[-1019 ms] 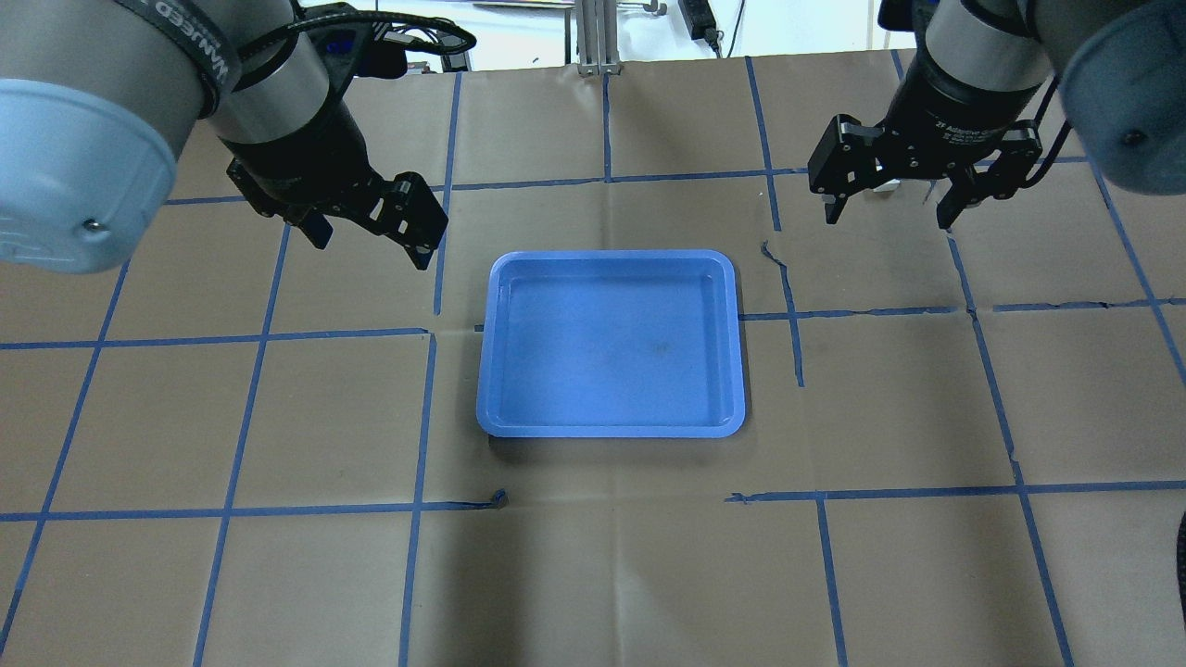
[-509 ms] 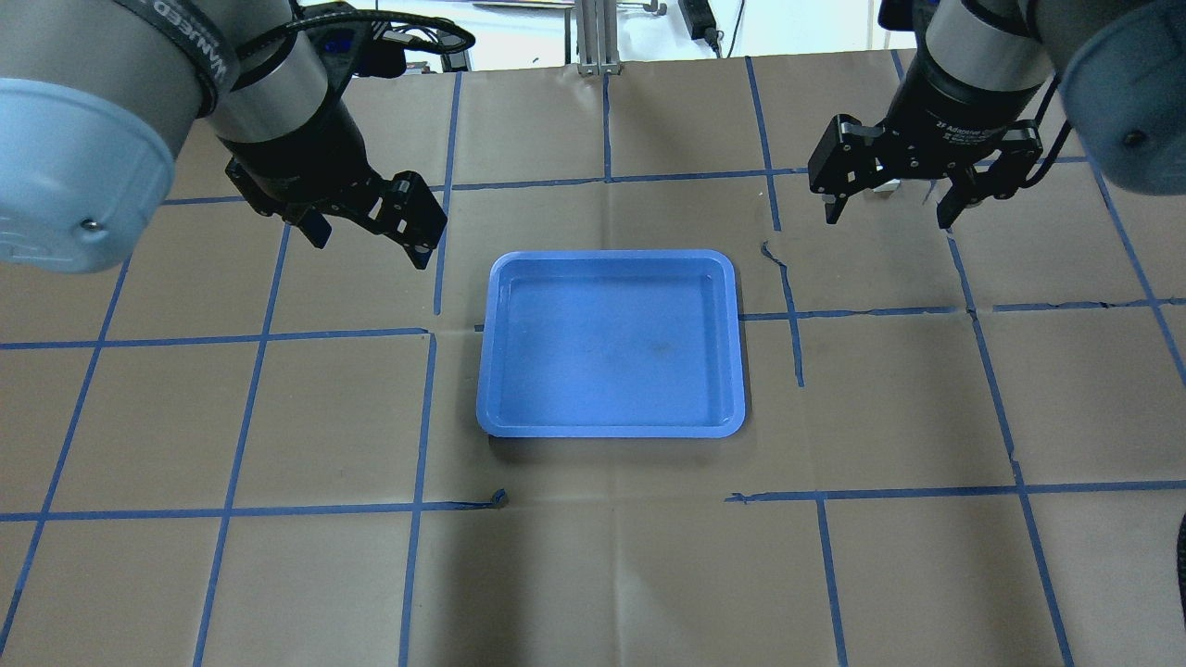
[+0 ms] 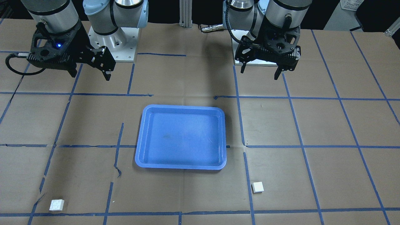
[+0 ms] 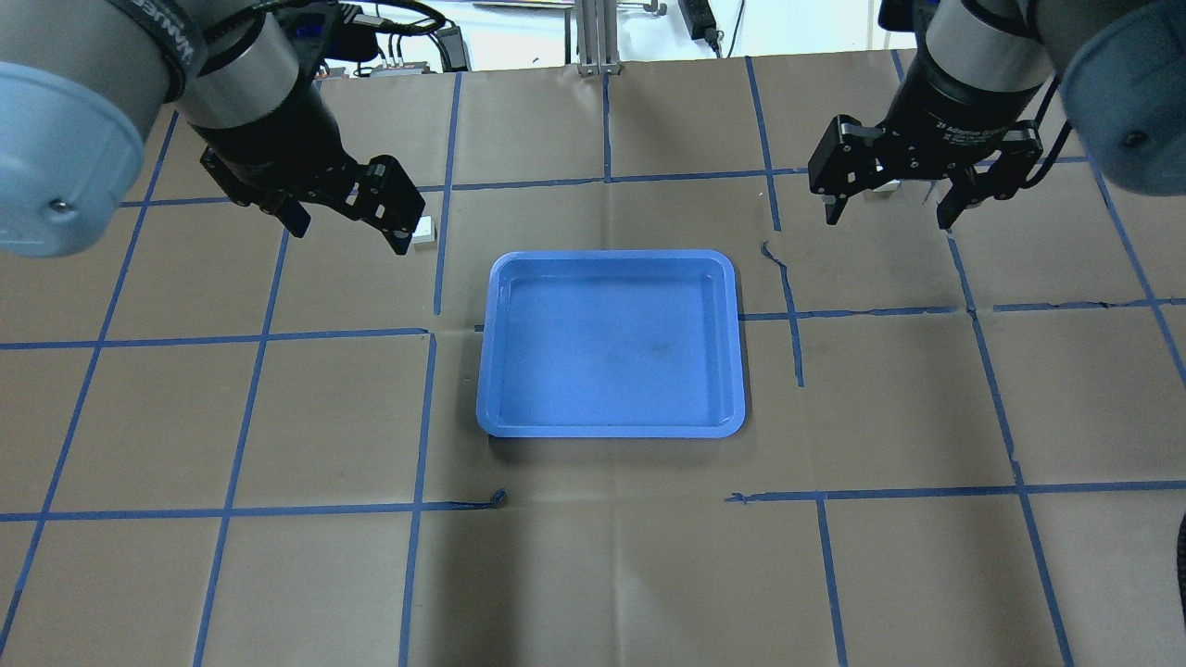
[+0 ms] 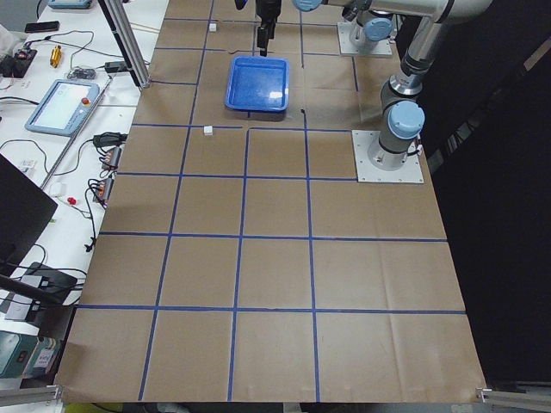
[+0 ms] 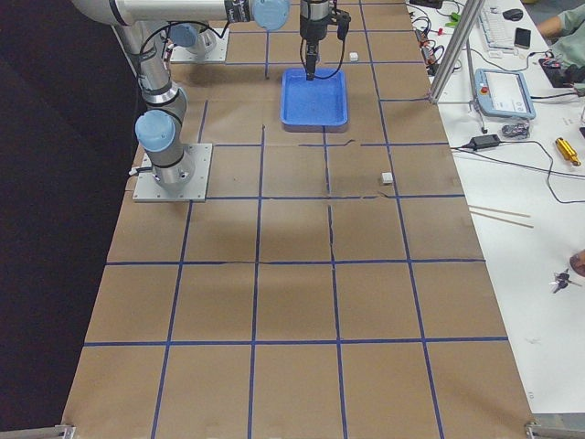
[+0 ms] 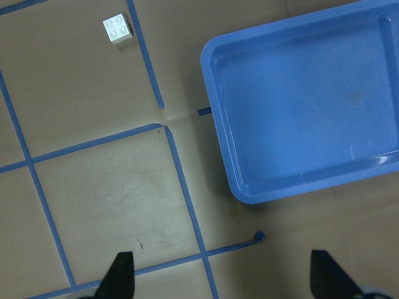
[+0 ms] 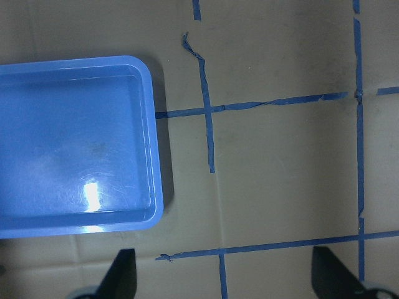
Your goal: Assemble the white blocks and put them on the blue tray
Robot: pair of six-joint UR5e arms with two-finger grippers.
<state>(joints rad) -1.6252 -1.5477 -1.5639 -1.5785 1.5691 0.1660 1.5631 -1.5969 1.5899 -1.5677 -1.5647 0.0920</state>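
Note:
The blue tray [image 4: 611,343] lies in the middle of the table, and also shows in the front view [image 3: 182,137]. One white block [image 4: 424,232] sits on the paper left of the tray's far corner, also in the front view [image 3: 257,187] and the left wrist view [image 7: 118,28]. The other white block [image 3: 57,205] lies far out on the right side, mostly hidden behind my right gripper in the overhead view. My left gripper [image 4: 349,236] is open and empty, high above the table beside the first block. My right gripper [image 4: 888,220] is open and empty, high over the paper.
Brown paper with a grid of blue tape lines covers the table. The tape is torn and curled right of the tray [image 4: 774,255] and near its front left [image 4: 498,498]. Both arm bases [image 3: 112,43] stand at the robot's edge.
My left gripper has moved left a little, which uncovers the white block beside its finger. My right gripper has barely moved.

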